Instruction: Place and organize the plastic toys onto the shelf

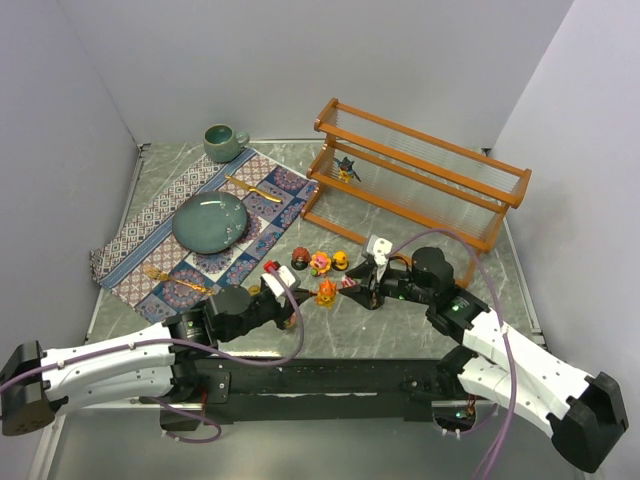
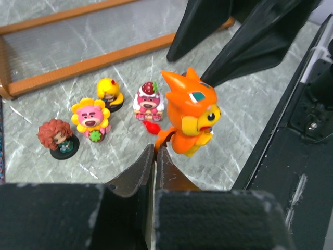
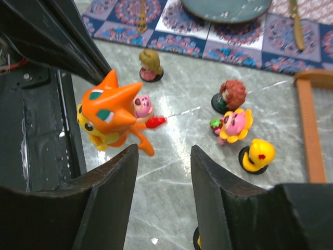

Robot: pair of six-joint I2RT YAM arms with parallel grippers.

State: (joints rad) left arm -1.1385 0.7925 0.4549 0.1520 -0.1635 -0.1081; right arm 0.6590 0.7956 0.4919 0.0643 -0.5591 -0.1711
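The orange toy [image 2: 190,120] is held up off the grey table [image 1: 400,325] between the two grippers, on the near side of the shelf [image 1: 420,175].

The left gripper [image 2: 155,151] is pressed closed, with only a thin slit between its fingers. The orange toy is just past its tips and slightly to the right, its curled tail right at them. The tail is pinched between them.

The right gripper [image 3: 164,151] faces the orange toy from the other side with its fingers spread apart. The toy sits just beyond the tip of one finger, not between the two.

Behind the orange toy, toward the shelf, stands a row of a red-haired toy [image 2: 56,136], a pink flower toy [image 2: 92,117] and a yellow toy [image 2: 108,92]. A strawberry-topped toy [image 2: 149,101] is just beside the orange toy. A dark spiky toy [image 1: 346,168] is on the shelf, well apart from the orange toy.
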